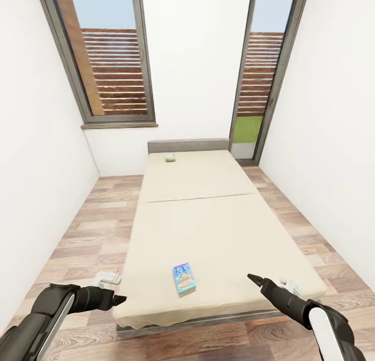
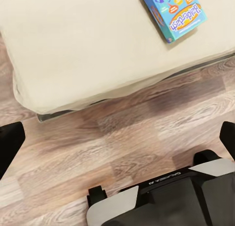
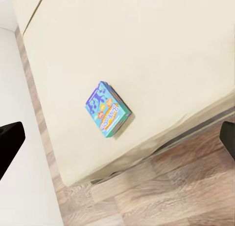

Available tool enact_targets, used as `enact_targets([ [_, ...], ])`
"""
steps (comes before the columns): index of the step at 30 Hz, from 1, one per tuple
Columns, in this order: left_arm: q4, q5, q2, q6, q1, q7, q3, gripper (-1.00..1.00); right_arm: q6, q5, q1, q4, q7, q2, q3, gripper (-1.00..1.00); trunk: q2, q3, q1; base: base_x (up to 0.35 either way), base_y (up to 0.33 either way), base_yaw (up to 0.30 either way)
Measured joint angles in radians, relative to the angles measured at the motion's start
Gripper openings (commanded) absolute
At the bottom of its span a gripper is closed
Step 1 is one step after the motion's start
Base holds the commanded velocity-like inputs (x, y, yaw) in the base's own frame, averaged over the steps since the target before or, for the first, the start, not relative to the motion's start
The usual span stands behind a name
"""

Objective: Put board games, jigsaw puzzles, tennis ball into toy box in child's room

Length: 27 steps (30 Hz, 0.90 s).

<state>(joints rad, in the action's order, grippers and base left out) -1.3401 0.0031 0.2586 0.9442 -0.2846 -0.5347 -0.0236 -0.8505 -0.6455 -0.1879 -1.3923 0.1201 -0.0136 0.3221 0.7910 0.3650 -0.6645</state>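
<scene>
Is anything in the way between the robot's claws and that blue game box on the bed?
Nothing visible is. The flat blue printed game box lies alone near the foot of the cream mattress bed, with bare bedding around it. The left claw and right claw hang on either side of it, over the bed's near corners.

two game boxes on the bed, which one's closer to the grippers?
The blue printed game box near the bed's foot edge; the other, pale greenish box lies far off by the grey headboard.

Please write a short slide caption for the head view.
Both grippers hover at the foot of the bed, where a blue board game lies near its end.
</scene>
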Motion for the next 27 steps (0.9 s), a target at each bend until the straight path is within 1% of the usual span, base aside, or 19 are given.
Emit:
enact_targets([
  [6,0.000,0.000,0.000,0.000,0.000,0.000,0.000,1.00,0.000,-0.002,0.000,0.000,0.000,0.000,-0.001,1.00,0.000,0.000,0.000,0.000,0.178,0.000],
  [14,0.000,0.000,0.000,-0.001,0.000,0.000,0.000,1.00,-0.003,-0.003,0.000,-0.002,-0.001,0.003,-0.003,1.00,0.000,0.000,0.000,0.013,0.054,0.013],
  [20,0.000,0.000,0.000,-0.001,0.000,0.000,0.000,1.00,-0.003,-0.001,0.000,-0.005,-0.002,0.007,-0.004,1.00,0.000,-0.005,0.000,0.100,0.011,0.121],
  [27,0.000,0.000,0.000,-0.001,0.000,0.000,0.000,1.00,-0.003,-0.001,0.000,-0.006,-0.002,0.007,-0.005,1.00,0.000,-0.012,0.000,0.130,0.003,0.159],
])
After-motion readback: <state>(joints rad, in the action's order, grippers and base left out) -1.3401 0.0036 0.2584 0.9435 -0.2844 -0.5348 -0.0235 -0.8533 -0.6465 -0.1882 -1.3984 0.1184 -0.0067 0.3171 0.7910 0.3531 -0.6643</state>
